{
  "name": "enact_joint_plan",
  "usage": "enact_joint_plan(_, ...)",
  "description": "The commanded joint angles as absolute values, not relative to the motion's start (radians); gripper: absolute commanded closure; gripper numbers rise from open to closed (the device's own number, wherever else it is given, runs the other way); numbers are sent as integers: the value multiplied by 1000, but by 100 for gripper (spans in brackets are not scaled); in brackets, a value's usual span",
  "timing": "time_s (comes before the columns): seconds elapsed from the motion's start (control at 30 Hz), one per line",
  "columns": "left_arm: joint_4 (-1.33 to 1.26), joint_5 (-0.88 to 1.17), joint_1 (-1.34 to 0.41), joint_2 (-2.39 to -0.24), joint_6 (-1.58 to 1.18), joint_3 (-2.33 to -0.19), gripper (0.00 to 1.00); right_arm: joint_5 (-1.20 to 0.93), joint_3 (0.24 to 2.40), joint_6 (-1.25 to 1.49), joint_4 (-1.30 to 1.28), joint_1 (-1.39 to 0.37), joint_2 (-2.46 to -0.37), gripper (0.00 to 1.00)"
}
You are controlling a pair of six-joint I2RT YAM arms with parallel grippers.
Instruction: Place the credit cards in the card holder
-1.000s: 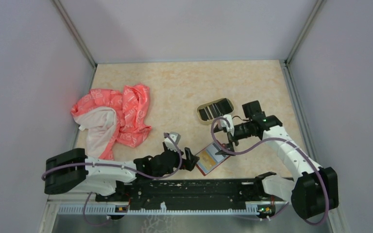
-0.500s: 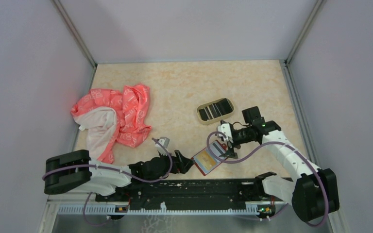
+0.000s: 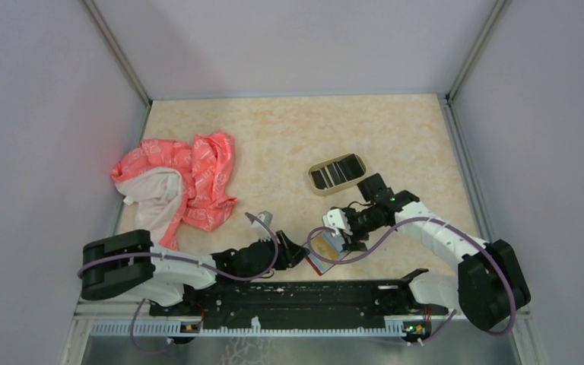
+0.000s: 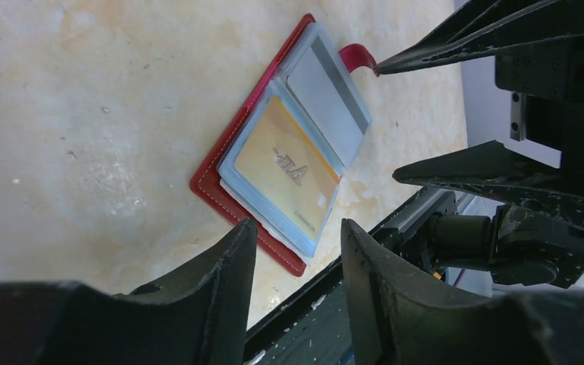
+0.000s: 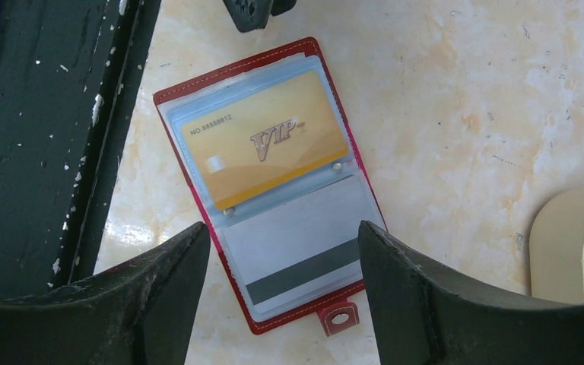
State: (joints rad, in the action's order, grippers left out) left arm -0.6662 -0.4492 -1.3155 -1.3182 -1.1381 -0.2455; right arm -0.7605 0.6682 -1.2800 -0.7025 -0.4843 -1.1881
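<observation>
The red card holder [image 3: 322, 252] lies open and flat near the table's front edge. In the right wrist view, the holder [image 5: 270, 186] has a gold card [image 5: 262, 144] in one clear sleeve and a greyish card with a dark stripe [image 5: 304, 243] in the other. The snap tab [image 5: 338, 318] points away. My right gripper [image 5: 283, 232] is open and empty, hovering over the greyish card. My left gripper [image 4: 296, 228] is open and empty just beside the holder's [image 4: 211, 182] gold-card end. Dark striped cards [image 3: 334, 174] lie in the tan tray.
The oval tan tray [image 3: 316, 182] sits just behind the holder; its rim [image 5: 559, 243] shows in the right wrist view. A pink and white cloth [image 3: 179, 182] lies at the left. The black base rail [image 3: 304, 293] runs along the front edge.
My right gripper has moved down over the open holder. My left gripper drew back a little, and the holder stayed where it was.
</observation>
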Motion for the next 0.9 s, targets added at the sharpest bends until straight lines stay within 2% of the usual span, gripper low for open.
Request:
enact_joint_plan(0.0,-700,-406,-1313,-1402,-1206,-295,51,-767,667,-1296,-675,-505,-1192,30)
enact_joint_plan(0.2,-755,-372,-1312,-1515,-1254,-331,50,-739,661,-1295,-665,-538,-1222,30)
enact_joint_plan(0.43,-767,-378,-1310,-1545,-1247,-349,49,-716,649,-1296,-649,-565,-1238,35)
enact_joint_plan(0.6,-747,-325,-1231,-1574,-1236,-345,51,-723,661,-1294,-655,-568,-1232,38)
enact_joint_plan(0.77,-818,-203,-1119,-1630,-1168,-352,57,-739,661,-1284,-651,-568,-1218,46)
enact_joint_plan(0.87,-832,-156,-1063,-1646,-1109,-374,57,-738,659,-1282,-643,-567,-1224,54)
